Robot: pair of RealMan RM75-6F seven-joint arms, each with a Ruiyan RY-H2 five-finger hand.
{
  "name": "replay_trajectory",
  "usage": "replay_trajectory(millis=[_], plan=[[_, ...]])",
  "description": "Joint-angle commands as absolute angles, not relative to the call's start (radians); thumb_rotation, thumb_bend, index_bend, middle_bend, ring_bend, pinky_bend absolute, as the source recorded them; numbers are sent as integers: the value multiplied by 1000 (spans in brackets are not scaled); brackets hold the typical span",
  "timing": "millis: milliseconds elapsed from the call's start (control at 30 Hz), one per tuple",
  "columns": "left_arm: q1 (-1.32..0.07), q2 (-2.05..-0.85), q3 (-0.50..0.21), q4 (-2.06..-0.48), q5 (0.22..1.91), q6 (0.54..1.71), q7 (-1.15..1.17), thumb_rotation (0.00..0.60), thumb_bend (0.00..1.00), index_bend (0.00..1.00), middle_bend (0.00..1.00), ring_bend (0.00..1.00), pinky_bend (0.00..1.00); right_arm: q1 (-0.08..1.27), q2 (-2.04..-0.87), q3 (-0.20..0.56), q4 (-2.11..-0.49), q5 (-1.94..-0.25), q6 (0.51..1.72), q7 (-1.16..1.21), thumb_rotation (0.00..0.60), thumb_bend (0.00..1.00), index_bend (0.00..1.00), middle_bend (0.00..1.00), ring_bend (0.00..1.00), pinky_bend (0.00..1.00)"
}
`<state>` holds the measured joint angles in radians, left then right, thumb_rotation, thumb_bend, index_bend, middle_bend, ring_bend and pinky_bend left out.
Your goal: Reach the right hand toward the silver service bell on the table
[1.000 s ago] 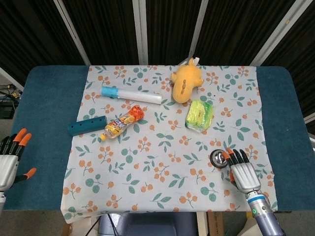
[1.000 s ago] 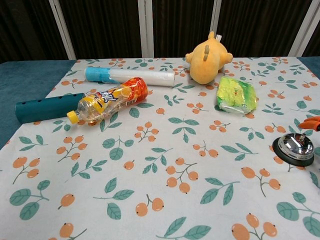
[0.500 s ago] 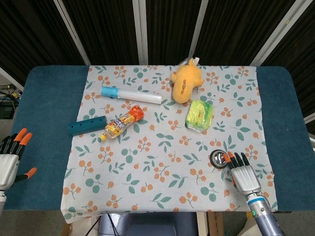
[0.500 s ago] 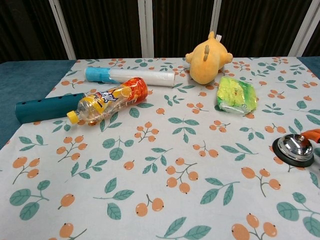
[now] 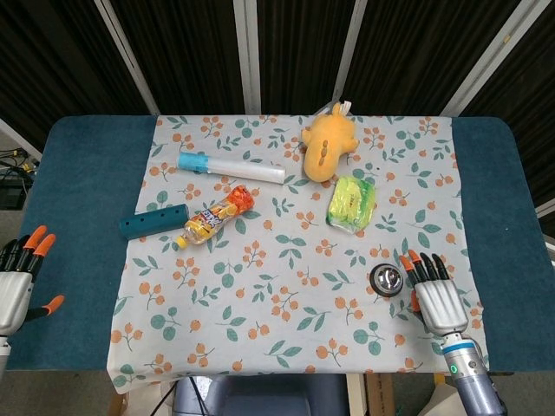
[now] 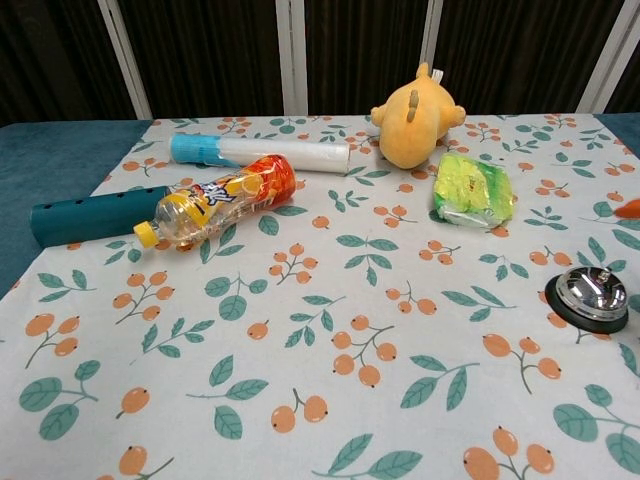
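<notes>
The silver service bell [image 5: 387, 279] on its black base sits on the floral cloth near the front right; it also shows at the right edge of the chest view [image 6: 590, 296]. My right hand [image 5: 436, 296] lies just to the right of the bell, fingers spread, orange tips pointing away from me, holding nothing and apart from the bell. Only one orange fingertip [image 6: 628, 209] of it shows in the chest view. My left hand [image 5: 17, 282] hangs open off the table's front left corner, empty.
On the floral cloth [image 5: 286, 260] lie a yellow plush toy [image 5: 328, 143], a green packet [image 5: 351, 202], a white and blue tube [image 5: 231, 167], an orange drink bottle [image 5: 215, 217] and a teal perforated bar [image 5: 153, 222]. Blue table surface [image 5: 494, 199] flanks both sides.
My right hand has shifted right, away from the bell, from touching its right edge to a small gap. The bell and the left hand have not moved.
</notes>
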<state>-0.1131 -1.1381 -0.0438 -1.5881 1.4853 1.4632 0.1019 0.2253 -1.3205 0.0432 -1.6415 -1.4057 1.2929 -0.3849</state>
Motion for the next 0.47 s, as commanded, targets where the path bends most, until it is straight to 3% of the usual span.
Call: replay_trajectory(millis=[33,67,167,467], plan=[[-112,-1137,-43,-1587,1486,1464,102,600,25,0,0,0,0,198,-1255,61,-1694,-1441,1360,-328,600,560,0,0,0,0],[-113,-1137,-42,-1587,1487,1463,101,600,25,0,0,0,0,186,-1235,61,-1708,-1446,1381,-313,600,461,0,0,0,0],[-113,-1135,-40,-1588,1486,1460,103,600,25,0,0,0,0,157,-1192,53,-1732,-1465,1424,-270,600,321,0,0,0,0],[-112,-1132,-37,-1590,1490,1460,101,600,25,0,0,0,0,72,-1134,-1,-1640,-1574,1554,-119,600,306,0,0,0,0]])
